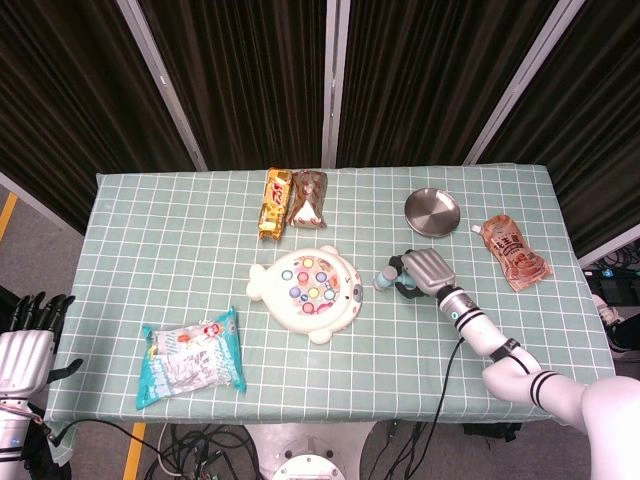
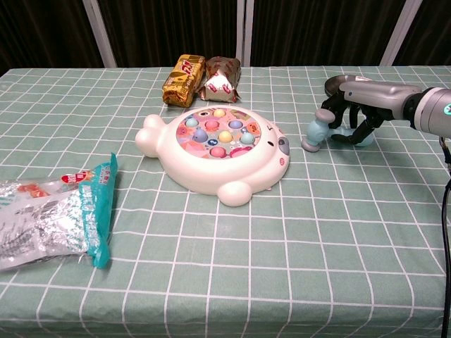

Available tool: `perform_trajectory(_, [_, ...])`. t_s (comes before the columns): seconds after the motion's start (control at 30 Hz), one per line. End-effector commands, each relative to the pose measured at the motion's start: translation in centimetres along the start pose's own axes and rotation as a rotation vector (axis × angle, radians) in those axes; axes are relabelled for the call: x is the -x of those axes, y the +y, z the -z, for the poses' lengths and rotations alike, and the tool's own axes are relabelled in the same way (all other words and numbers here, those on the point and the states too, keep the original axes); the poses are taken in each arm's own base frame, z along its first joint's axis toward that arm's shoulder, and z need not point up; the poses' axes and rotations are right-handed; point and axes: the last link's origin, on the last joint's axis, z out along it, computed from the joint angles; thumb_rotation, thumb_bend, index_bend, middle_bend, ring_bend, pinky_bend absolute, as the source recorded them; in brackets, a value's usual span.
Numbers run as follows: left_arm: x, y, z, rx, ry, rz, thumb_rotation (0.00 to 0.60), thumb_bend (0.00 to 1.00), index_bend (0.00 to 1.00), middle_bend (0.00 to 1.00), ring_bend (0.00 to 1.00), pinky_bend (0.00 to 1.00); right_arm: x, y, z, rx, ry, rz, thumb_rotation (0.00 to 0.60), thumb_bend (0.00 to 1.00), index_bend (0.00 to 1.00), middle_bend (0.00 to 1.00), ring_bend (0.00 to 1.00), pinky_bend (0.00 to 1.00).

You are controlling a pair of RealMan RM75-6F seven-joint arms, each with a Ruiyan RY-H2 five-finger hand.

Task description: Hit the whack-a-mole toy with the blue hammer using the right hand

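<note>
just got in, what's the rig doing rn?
The right hand holds the blue hammer low over the table, to the right of the whack-a-mole toy, with the hammer head clear of the toy. The left hand hangs off the table's left edge, holding nothing. Snack packs and a metal dish lie around, untouched.

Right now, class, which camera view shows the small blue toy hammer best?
The chest view: the small blue toy hammer shows side-on, head and handle clear in the right hand. In the head view, the hand mostly covers it.
</note>
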Motion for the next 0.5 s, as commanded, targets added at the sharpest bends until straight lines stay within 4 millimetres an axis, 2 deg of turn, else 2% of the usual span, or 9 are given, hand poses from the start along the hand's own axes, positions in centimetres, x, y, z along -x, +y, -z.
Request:
perform_trajectory(0.03, [0.1,0.0,0.0,-0.001,-0.001,0.002,0.600,0.04,0.12,0.13,0.00,0.04,0.2,0.0,0.1,-0.003,0.000,-0.004,0.600,0.48,0.37,0.43,0.28,0.37])
perform_trajectory(0.5, [0.3,0.0,-0.3,0.007,-0.004,0.003,0.600,0.04,0.12,0.13,0.00,0.04,0.0,0.0,1.3,-0.008,0.016,-0.007,0.600,0.48,0.28,0.37,0.21,0.30])
